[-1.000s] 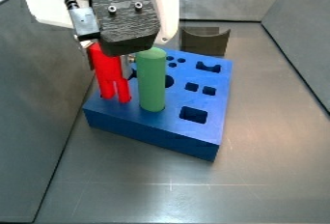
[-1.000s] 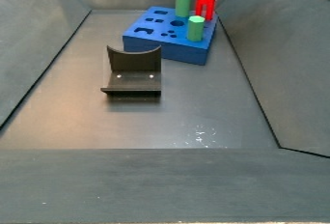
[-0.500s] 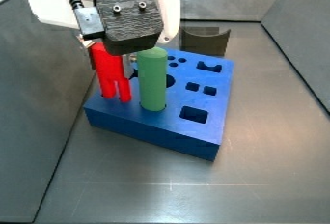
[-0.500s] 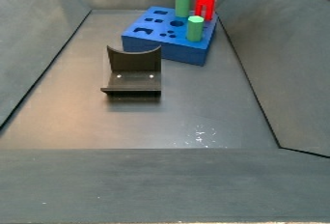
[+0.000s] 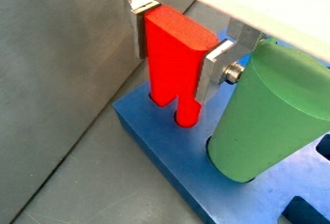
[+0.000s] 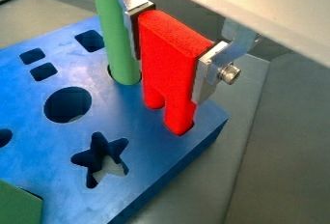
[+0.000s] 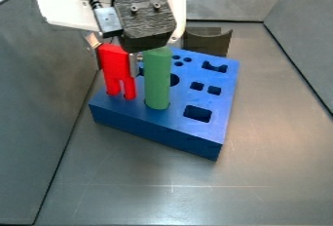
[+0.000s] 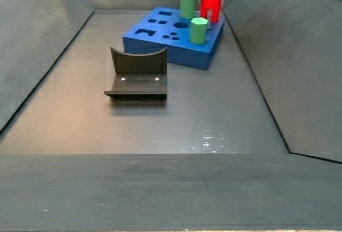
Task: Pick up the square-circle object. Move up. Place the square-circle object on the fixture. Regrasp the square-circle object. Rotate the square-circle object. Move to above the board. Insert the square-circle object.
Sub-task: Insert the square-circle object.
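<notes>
From my station, the gripper (image 7: 120,47) shows only as silver plates in both wrist views, its body cut off by the frame edge; in a side view its fingers show below the dark housing. The prongs of the square-circle object (image 5: 176,66) enter the board (image 6: 154,160). The tall green cylinder (image 5: 264,112) is cropped in both wrist views.

A side view looks down close on the board (image 7: 166,108); another side view faces it from the floor's far end. Both wrist views sit just above the gripper (image 5: 180,46) (sharing the board's corner).
</notes>
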Controlling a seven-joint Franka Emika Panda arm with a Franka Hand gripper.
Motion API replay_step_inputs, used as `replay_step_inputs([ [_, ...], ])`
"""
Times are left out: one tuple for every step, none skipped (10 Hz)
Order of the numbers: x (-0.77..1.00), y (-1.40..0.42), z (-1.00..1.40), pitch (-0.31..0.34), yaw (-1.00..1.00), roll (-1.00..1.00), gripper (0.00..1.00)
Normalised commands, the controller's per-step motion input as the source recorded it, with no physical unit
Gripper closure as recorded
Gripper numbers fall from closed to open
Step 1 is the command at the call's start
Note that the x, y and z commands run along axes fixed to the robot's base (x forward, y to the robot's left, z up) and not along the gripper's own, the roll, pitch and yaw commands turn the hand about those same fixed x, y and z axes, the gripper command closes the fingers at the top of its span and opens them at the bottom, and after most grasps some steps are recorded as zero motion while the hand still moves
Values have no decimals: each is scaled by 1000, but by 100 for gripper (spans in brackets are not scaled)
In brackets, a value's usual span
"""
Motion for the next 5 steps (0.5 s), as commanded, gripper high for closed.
replay_step_inputs([
  [231,49,-1000,0,54,0,100],
  [257,63,-1000,0,11,0,100],
  [0,0,-200,-49,-6,0,100],
  [0,0,0,0,0,13,100],
  [-6,29,-160,-14,66,161,100],
])
